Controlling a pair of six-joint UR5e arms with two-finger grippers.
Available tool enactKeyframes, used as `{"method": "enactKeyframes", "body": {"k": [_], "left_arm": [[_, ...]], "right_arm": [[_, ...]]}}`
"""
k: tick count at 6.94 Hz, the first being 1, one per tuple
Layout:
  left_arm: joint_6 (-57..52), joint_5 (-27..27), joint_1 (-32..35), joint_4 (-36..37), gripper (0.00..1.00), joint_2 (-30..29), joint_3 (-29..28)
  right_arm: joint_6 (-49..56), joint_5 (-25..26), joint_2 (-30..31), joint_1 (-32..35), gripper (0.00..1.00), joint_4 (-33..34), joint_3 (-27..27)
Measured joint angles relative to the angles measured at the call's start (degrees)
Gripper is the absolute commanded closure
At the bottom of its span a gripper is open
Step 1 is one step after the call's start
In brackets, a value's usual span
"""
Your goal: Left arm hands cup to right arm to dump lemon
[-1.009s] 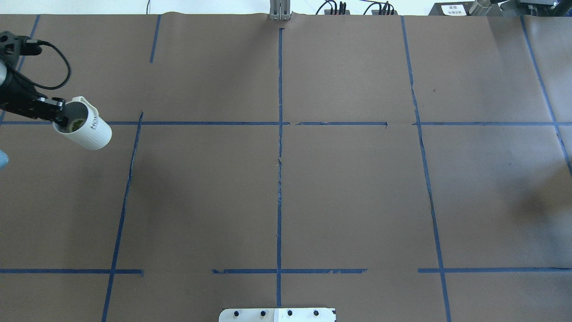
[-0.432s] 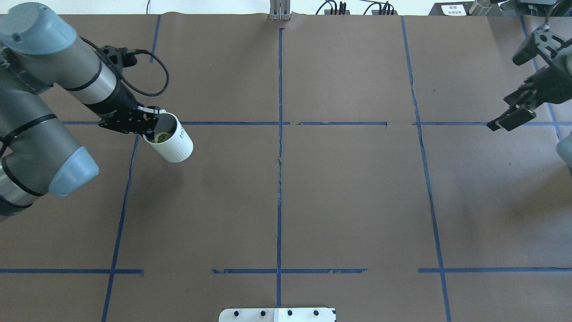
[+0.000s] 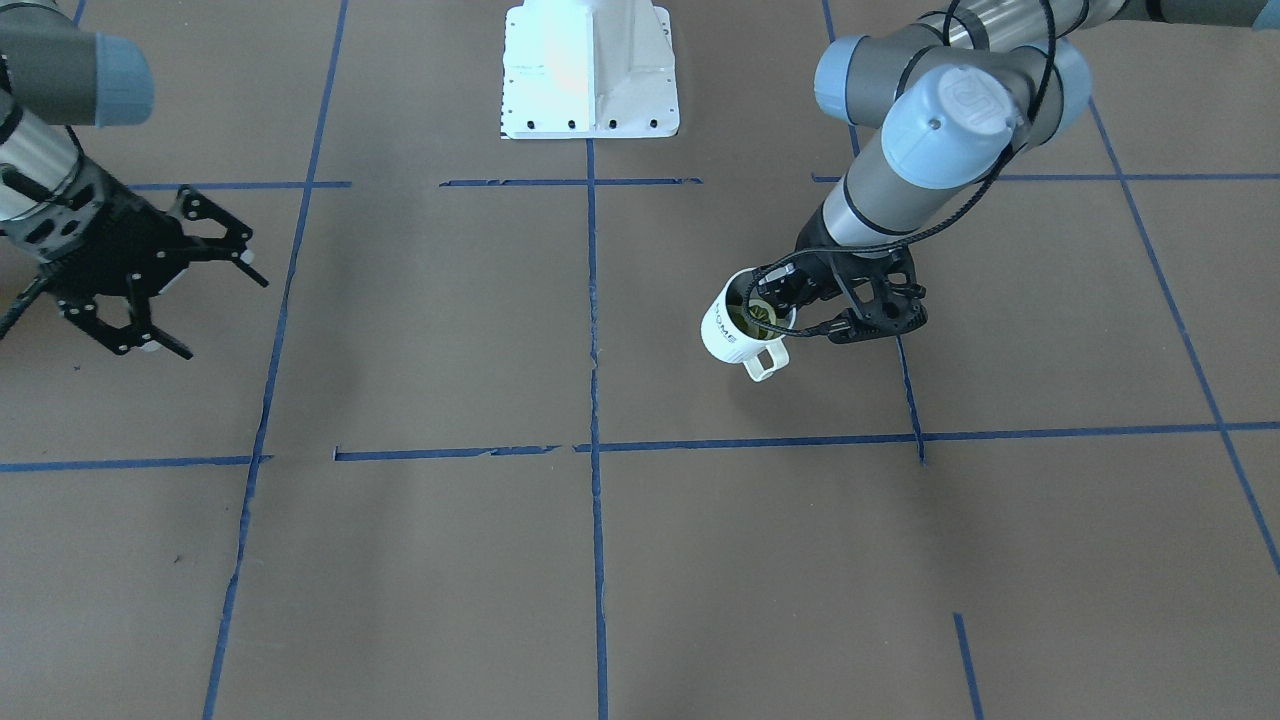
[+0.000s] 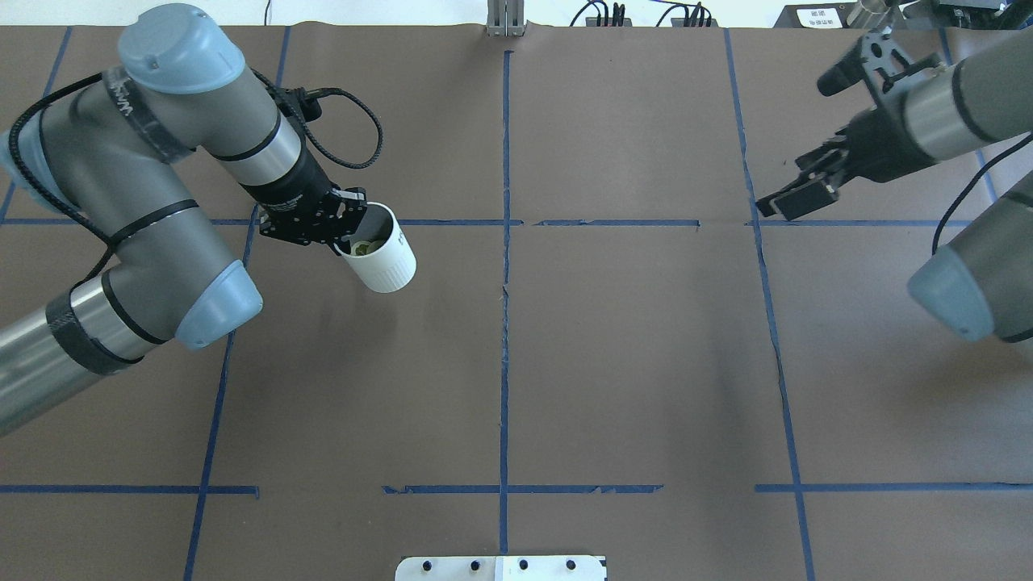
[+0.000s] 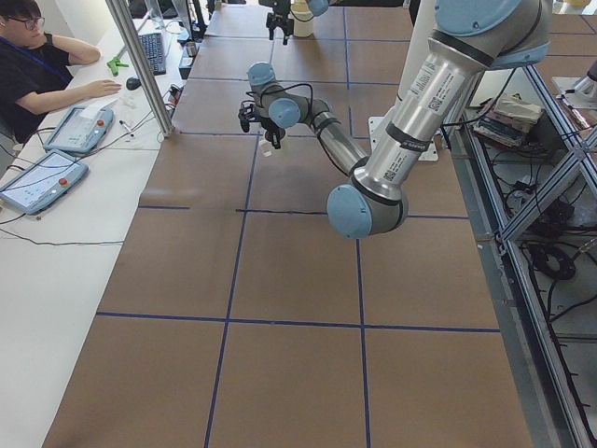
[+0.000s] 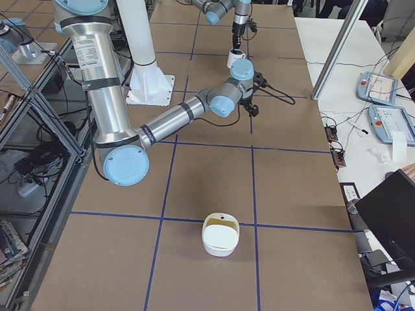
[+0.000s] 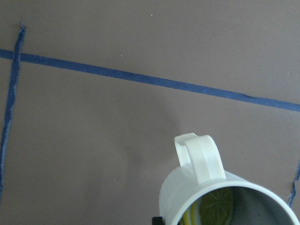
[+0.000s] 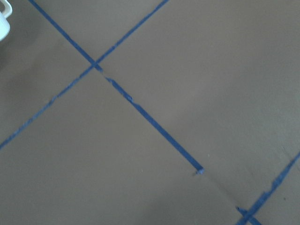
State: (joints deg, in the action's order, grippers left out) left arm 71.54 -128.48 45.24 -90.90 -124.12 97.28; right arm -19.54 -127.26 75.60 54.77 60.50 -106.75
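The white "HOME" cup [image 4: 386, 263] hangs tilted above the table, left of the centre line. My left gripper [image 4: 352, 236] is shut on its rim. The yellow-green lemon [image 4: 364, 247] lies inside the cup. In the front-facing view the cup [image 3: 728, 335] shows its handle toward the camera, with the lemon [image 3: 757, 318] inside and the left gripper [image 3: 778, 305] on the rim. The left wrist view shows the cup [image 7: 197, 187] and the lemon [image 7: 218, 206]. My right gripper [image 4: 787, 202] is open and empty, well to the right; its fingers are spread in the front-facing view [image 3: 220, 313].
Blue tape lines grid the brown table [image 4: 629, 363]. A white squarish container [image 6: 220, 234] sits near the table's end on my right. The robot's white base plate [image 3: 590, 70] is at the back. An operator [image 5: 28, 65] sits beside the table's far side.
The left arm has carried the cup with the lemon rightward toward the centre. The right arm has come in from the right edge and moved left, gripper open.
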Motion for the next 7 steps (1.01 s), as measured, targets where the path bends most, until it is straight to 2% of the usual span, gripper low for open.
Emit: {"method": "enactKeyframes", "body": {"k": [1,3,5,7], "left_arm": [[3.81,-0.01,-0.61,-0.33,1.00,-2.15,-1.57],[9.22,-0.01,-1.19,-0.62,1.00,-5.38,-3.51],[12.70,-0.03,-1.61,-0.67,1.00,-7.60,-4.20],[16.09,-0.14,-2.56,-0.74,1.00,-9.21,-3.88]], "right_arm": [[-5.61,8.99,-3.03,-6.30,0.00,-4.25,0.10],[-8.43,26.23,-9.71,-17.87,0.00,-6.38,0.55],[-8.76,38.64,-13.15,-26.47,0.00,-6.66,0.70],[-9.75,49.24,-14.48,-31.99,0.00,-6.84,0.74]]}}
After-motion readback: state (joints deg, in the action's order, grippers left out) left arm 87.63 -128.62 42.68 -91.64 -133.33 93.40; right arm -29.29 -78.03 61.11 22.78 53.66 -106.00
